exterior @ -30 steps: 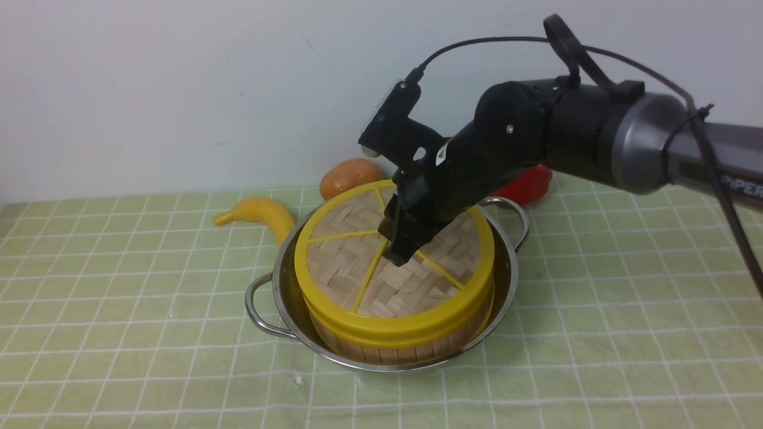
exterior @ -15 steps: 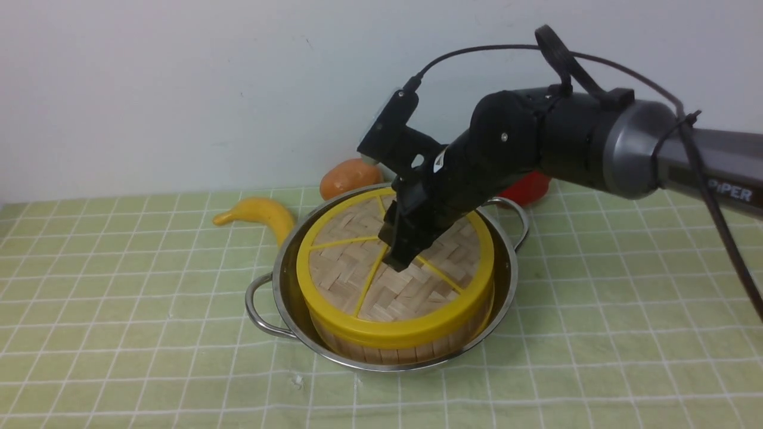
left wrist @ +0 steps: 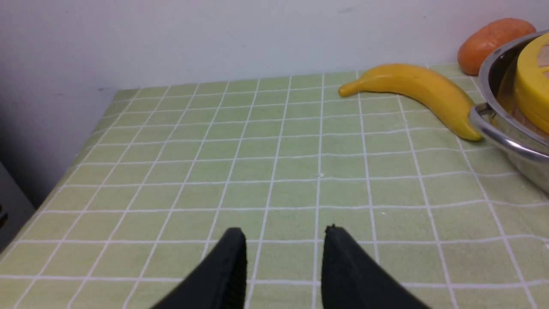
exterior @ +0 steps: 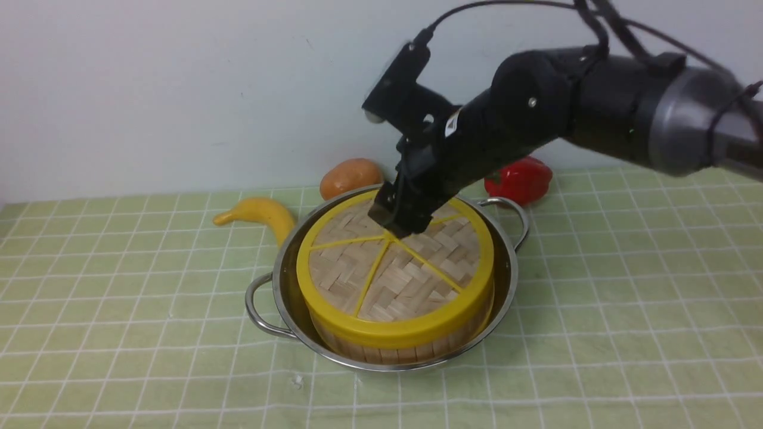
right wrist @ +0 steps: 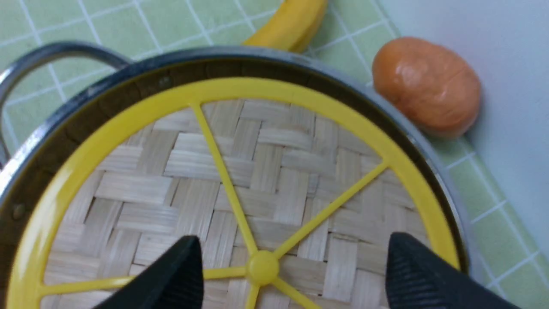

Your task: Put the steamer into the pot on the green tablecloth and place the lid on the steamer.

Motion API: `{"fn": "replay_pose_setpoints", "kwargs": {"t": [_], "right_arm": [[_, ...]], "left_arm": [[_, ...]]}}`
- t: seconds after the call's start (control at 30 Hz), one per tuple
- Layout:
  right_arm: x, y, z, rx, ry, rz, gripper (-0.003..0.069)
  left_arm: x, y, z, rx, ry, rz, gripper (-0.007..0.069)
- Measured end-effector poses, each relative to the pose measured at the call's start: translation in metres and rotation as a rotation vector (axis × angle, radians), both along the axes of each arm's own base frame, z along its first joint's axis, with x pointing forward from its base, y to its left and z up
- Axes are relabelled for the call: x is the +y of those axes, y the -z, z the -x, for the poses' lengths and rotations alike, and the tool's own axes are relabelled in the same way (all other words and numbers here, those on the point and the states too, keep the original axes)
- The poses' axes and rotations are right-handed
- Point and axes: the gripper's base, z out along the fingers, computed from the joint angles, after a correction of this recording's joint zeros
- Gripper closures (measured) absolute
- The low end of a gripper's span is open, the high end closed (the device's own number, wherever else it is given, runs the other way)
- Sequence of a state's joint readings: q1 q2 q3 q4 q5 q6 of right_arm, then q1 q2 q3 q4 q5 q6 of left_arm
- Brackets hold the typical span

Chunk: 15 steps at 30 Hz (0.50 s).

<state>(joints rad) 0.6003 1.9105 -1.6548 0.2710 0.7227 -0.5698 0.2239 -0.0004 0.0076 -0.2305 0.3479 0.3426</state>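
- Two black fingers of the right hand [right wrist: 291, 266] are standing wide apart, holding nothing, straddling the knob of the flat woven-bamboo lid with yellow rim [exterior: 393, 280].
- That lid is sitting on the round bamboo steamer [exterior: 387, 348], inside the shiny steel pot [exterior: 280, 298] on the green checked tablecloth [exterior: 119, 298].
- Left hand [left wrist: 283, 266] is hanging partly open and empty over the cloth.
- Both steps look done; next calls for lifting clear without snagging the knob.

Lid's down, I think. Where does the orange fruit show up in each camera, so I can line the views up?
Front view: the orange fruit sits by the back wall, behind the pot, left of the right claw.
Left wrist view: orange fruit in the upper right corner, beyond the banana.
Right wrist view: orange fruit at upper right, just outside the pot.
Shared landmark: the banana, lying against the pot in all three.
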Motion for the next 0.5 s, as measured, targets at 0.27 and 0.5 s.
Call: {"fn": "replay_pose_setpoints", "kwargs": {"t": [0.27,0.5], "right_arm": [[-0.027,-0.087,0.034,-0.095,0.107,-0.198,0.0653],[-0.032,-0.113,0.048,-0.033,0.195,-0.387,0.0673]], "left_arm": [[0.0,0.0,0.0,0.0,0.0,0.0,0.0382],[0.0,0.0,0.0,0.0,0.0,0.0,0.0382]]}}
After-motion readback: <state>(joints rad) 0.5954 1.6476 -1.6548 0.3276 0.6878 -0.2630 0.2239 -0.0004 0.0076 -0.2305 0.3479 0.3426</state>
